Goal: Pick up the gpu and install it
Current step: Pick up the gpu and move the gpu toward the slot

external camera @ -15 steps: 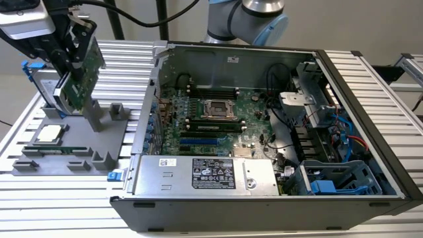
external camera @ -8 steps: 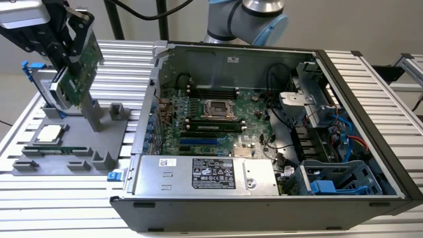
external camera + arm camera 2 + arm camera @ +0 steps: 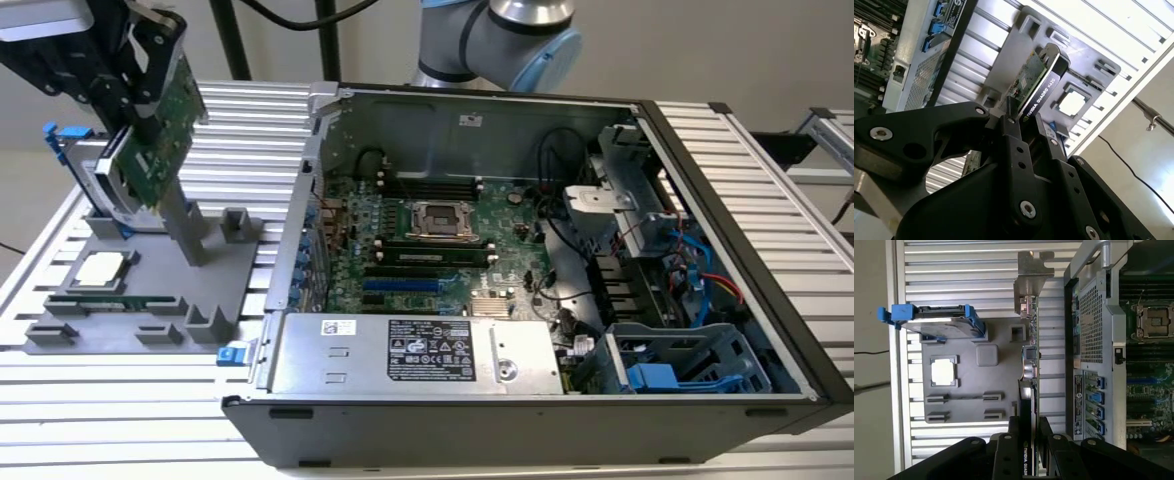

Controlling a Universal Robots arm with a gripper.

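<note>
The gpu [image 3: 166, 135] is a green card with a dark face, held on edge and nearly upright at the exterior view's left. My gripper [image 3: 147, 92] is shut on its upper end. The card's lower end is up in the air, clear above the posts of the grey fixture plate [image 3: 160, 310]. In both wrist views the gpu [image 3: 1036, 85] [image 3: 1032, 365] runs away from my gripper [image 3: 1029, 127] [image 3: 1029, 432], clamped between the black fingers [image 3: 1013, 142].
An open computer case [image 3: 747, 250] lies to the exterior view's right, with its motherboard [image 3: 441, 235] and a blue slot [image 3: 400, 284] exposed. A blue-framed hard drive [image 3: 96, 180], a processor chip [image 3: 100, 270] and a RAM stick [image 3: 114, 300] sit on the fixture plate.
</note>
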